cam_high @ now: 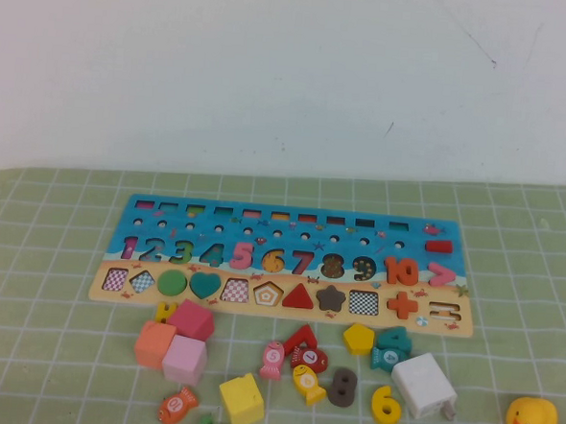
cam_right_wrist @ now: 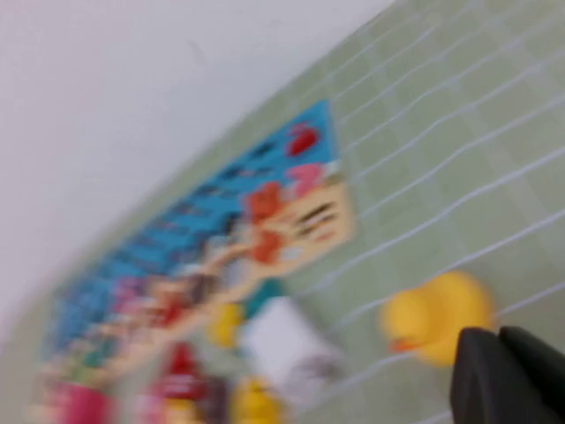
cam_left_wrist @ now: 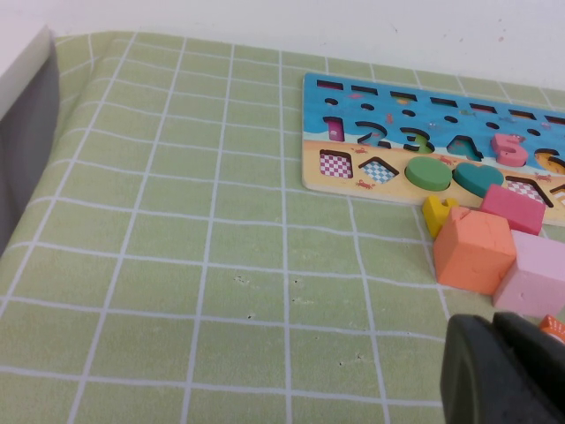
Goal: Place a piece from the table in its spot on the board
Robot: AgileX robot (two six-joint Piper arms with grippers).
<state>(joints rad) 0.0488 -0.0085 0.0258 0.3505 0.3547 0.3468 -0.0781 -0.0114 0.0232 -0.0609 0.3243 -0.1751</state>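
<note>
Colours and patterns I see on my screens

I see the table (cam_high: 59, 256) in pale green cloth with a white grid of lines. The board (cam_high: 148, 213) has a blue upper part and a tan lower strip, with numerals in many colours; some shape holes show a checked pattern in pink, blue or black with white. The piece (cam_high: 385, 406), a numeral 6, is yellow. The left gripper (cam_left_wrist: 503, 371) is black, and just beside it I see an orange cube (cam_left_wrist: 472, 252) and a pale pink cube (cam_left_wrist: 538, 274). The right gripper (cam_right_wrist: 512, 375) is black too, and close by it sits a yellow duck (cam_right_wrist: 437, 314) near a white block (cam_right_wrist: 282, 344).
</note>
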